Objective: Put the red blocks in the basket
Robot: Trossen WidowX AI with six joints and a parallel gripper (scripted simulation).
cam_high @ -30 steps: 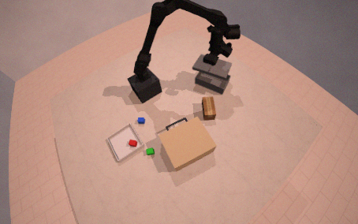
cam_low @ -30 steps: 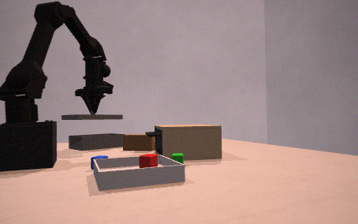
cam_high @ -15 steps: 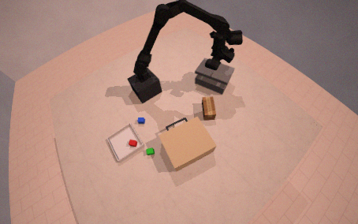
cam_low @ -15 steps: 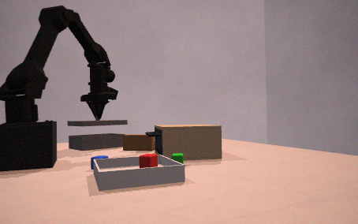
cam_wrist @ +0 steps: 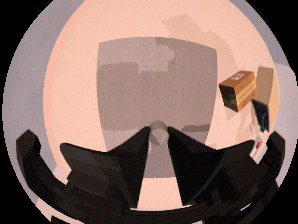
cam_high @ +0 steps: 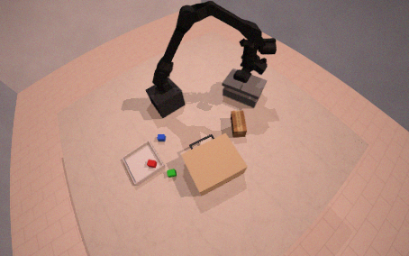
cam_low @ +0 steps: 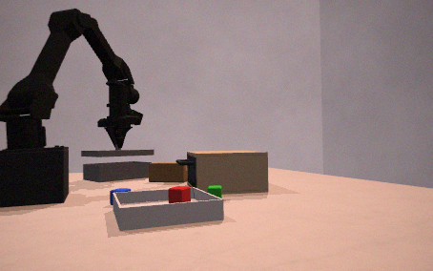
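Note:
My gripper (cam_high: 245,74) is shut on the knob of a flat grey lid (cam_low: 117,153) and holds it level a little above the open grey box (cam_low: 116,171) at the back. In the wrist view the lid (cam_wrist: 158,86) fills the middle, with its knob (cam_wrist: 158,135) between my fingers. The basket (cam_high: 143,162) is a low grey tray standing upright in front of the arm's base, with a red block (cam_high: 152,163) inside it. The inside of the grey box is hidden by the lid.
A blue block (cam_high: 161,137) lies behind the basket and a green block (cam_high: 171,172) beside it. A tan drawer cabinet (cam_high: 213,163) with a dark handle (cam_high: 201,141) stands at the middle. A small brown box (cam_high: 239,123) lies between the cabinet and the grey box.

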